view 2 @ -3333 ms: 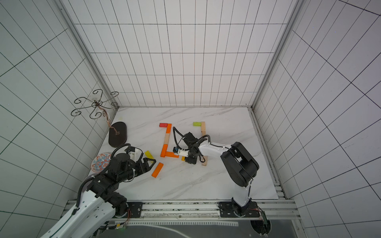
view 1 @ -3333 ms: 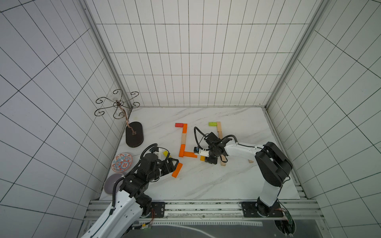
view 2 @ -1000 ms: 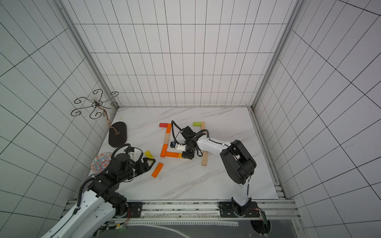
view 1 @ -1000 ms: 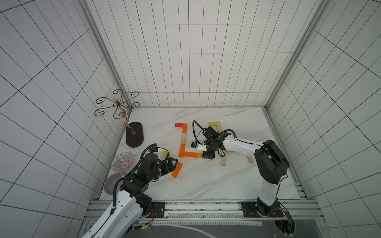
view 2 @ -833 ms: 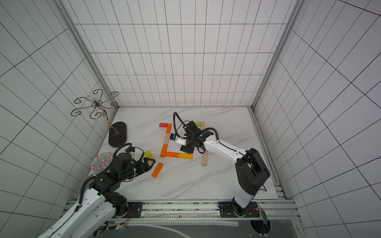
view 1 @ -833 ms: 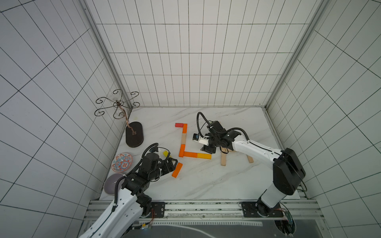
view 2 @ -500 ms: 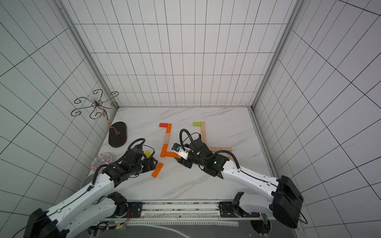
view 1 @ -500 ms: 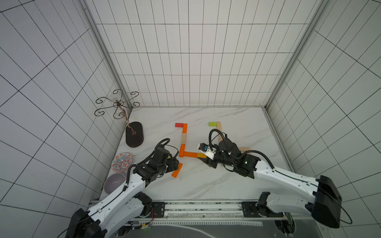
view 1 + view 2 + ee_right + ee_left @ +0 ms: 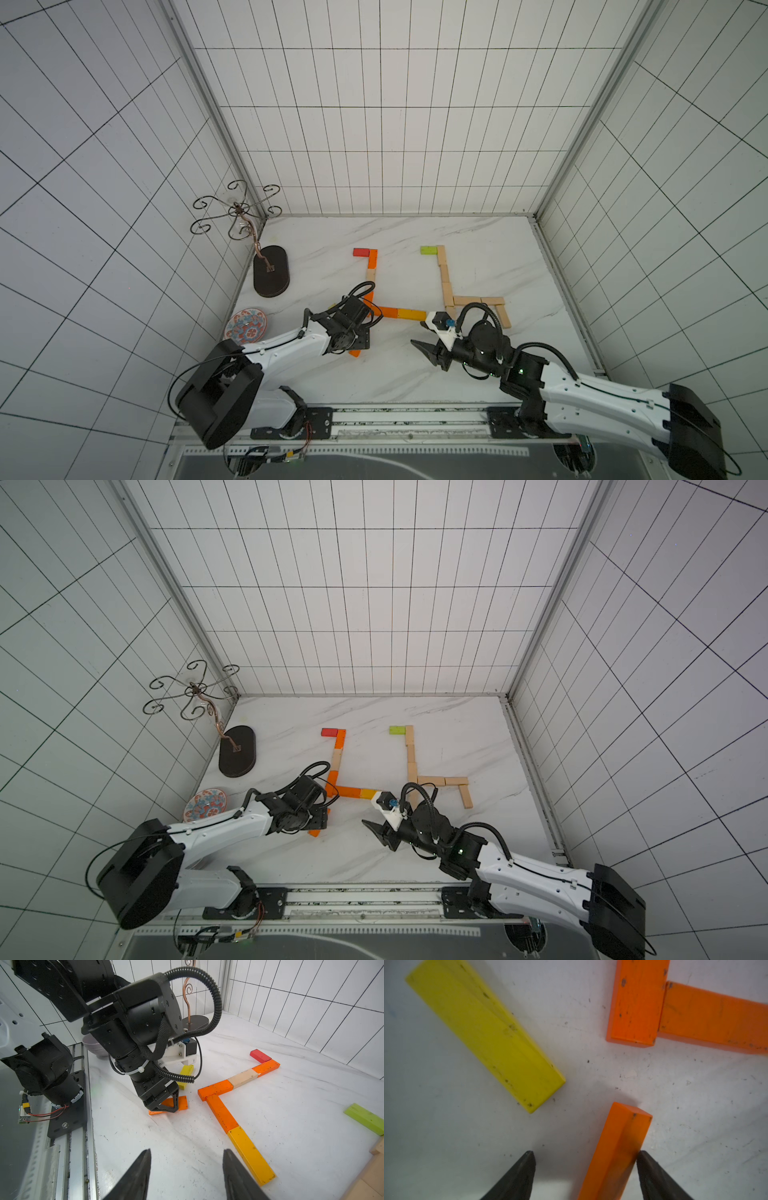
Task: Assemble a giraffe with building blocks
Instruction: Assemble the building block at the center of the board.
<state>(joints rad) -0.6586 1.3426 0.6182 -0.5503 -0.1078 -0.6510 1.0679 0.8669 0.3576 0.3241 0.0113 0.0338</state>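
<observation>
Now the left gripper [image 9: 585,1152] straddles the loose orange block [image 9: 614,1147]. That block lies on the worktop [image 9: 374,382] near the orange corner block [image 9: 634,1001] but apart from it, on the robot's side. The jaws are apart: one fingertip [image 9: 641,1159] touches the block's edge, and the opposite one stands clear.

The block lies askew between them and is caught near one end. Closing could therefore spin it, push it toward the corner block, or squeeze it out. Lifted like this, it might droop or drop. A nudge to the corner block would break its joint with the body row. The yellow block [image 9: 483,1030], also near the corner block, could be clipped in a swing.

The right gripper [image 9: 186,1151], jaws apart and empty, hovers past the amber block [image 9: 250,1155] that ends the row running from the corner block.

A second ago the right gripper was down at that row's end. It has since withdrawn, leaving the amber block in place. Meanwhile the left arm has reached forward from its parked pose, over the loose block.
</observation>
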